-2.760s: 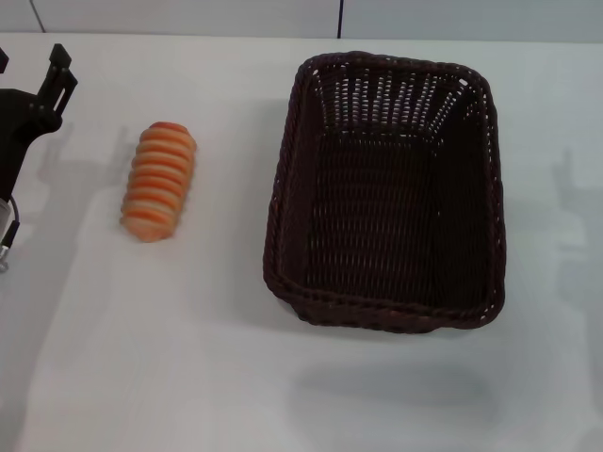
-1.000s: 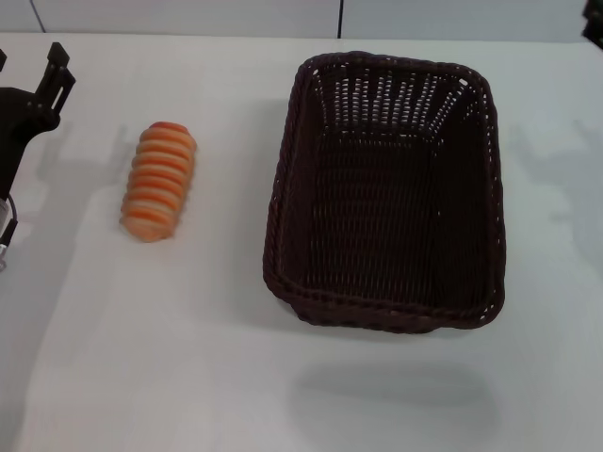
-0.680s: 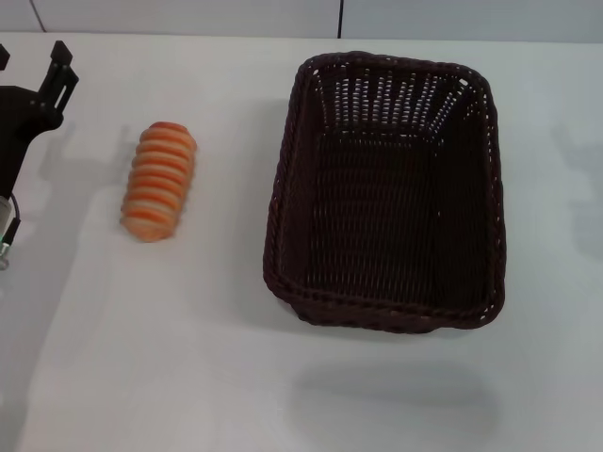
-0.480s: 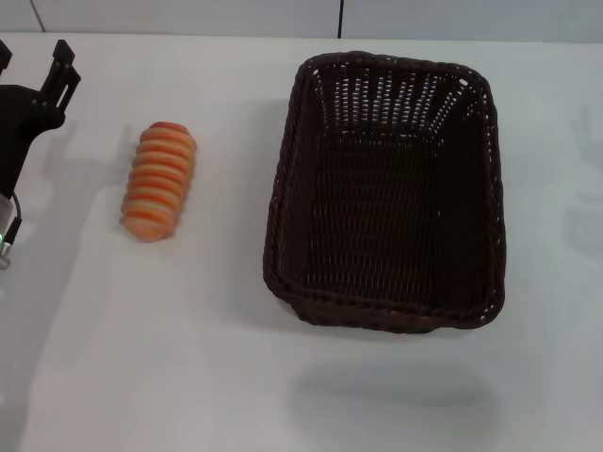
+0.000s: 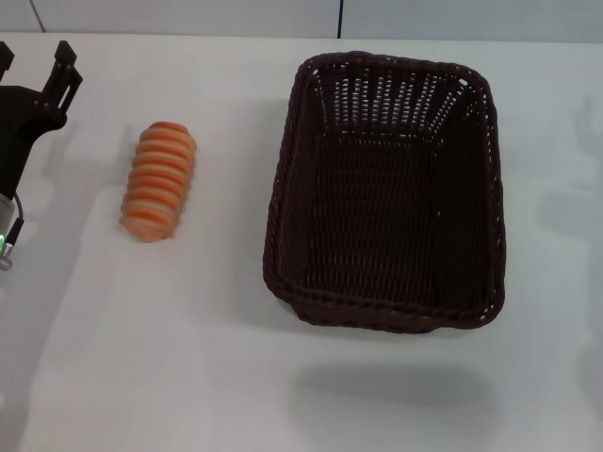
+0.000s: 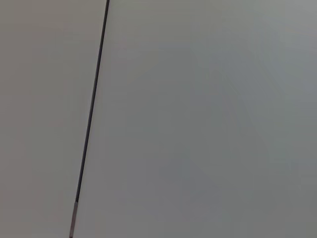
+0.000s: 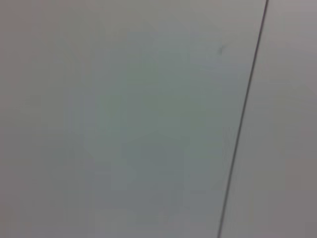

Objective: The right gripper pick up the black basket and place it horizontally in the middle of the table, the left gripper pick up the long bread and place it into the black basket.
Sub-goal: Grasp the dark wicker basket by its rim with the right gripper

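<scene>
The black basket (image 5: 386, 188) stands empty on the white table (image 5: 188, 358), right of centre, with its long side running away from me. The long bread (image 5: 158, 181) lies on the table to the basket's left, apart from it. My left gripper (image 5: 33, 58) is at the far left edge, beyond and left of the bread, open and empty, its two prongs pointing away from me. A green light shows on that arm (image 5: 3, 240). The right gripper is out of view. Neither wrist view shows any task object.
A pale wall with a dark vertical seam (image 5: 340, 17) runs behind the table's far edge. Both wrist views show only a plain grey surface crossed by a thin dark line (image 6: 91, 119) (image 7: 242, 124). Faint shadows lie on the table at the right (image 5: 575, 207).
A dark tip in the top right corner of the head view a second ago is gone now. The shadows at the right have shifted. The left gripper crept slightly farther away; basket and bread have not moved.
</scene>
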You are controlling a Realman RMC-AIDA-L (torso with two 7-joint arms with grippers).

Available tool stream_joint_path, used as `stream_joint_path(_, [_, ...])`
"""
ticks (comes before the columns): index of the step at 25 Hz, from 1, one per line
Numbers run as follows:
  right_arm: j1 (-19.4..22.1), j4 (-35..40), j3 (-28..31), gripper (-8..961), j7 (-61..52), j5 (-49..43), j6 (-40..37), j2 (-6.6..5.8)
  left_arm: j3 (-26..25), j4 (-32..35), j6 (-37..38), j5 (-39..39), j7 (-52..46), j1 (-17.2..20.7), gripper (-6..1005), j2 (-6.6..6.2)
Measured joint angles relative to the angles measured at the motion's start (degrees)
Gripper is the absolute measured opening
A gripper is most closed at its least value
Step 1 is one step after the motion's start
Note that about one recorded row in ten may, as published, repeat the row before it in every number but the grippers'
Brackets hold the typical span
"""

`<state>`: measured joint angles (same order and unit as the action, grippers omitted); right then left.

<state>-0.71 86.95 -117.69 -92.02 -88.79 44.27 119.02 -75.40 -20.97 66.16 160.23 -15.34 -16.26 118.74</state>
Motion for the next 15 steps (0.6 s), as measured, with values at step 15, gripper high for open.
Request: stream_joint_path(15, [6.6, 8.3, 8.1, 839, 12.2, 21.0, -36.3, -0.58, 0.0, 0.2, 0.0, 0.0, -0.2, 0.0, 778, 0.00])
